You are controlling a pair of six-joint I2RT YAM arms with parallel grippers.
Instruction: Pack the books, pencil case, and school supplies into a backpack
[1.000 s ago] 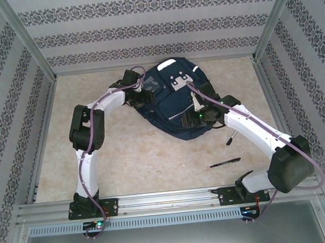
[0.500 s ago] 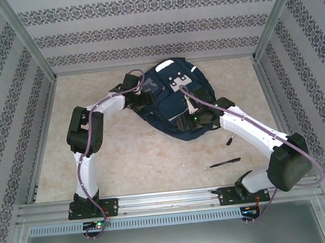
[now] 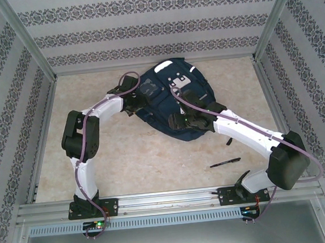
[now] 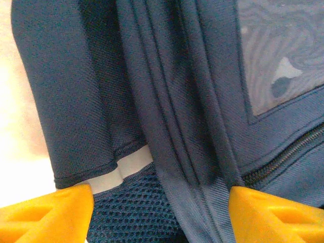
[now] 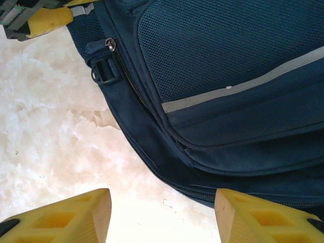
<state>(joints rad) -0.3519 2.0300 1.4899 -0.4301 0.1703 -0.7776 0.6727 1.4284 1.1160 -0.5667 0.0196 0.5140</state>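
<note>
The dark navy backpack (image 3: pixel 177 97) lies flat at the back of the table, with its white stripe (image 5: pixel 243 83) and zipper (image 5: pixel 114 55) seen close up. My left gripper (image 3: pixel 142 100) is at its left side, open, with its yellow fingers (image 4: pixel 48 212) on either side of folds of backpack fabric (image 4: pixel 167 126) and mesh. My right gripper (image 3: pixel 177 122) is open and empty at the backpack's near edge (image 5: pixel 167 167), its fingertips (image 5: pixel 66 217) above bare table. A slim black pen (image 3: pixel 225 162) lies on the table near the right arm. The books and the pencil case are out of view.
A small dark piece (image 3: pixel 228 142) lies on the table right of the backpack. Metal frame rails and patterned walls enclose the table (image 3: pixel 137 158). The left gripper's yellow finger (image 5: pixel 48 20) reaches into the top left of the right wrist view.
My right gripper has slid left along the backpack's near edge. The left gripper's jaws have widened, and its arm has swung a little left. The backpack has shifted slightly.
</note>
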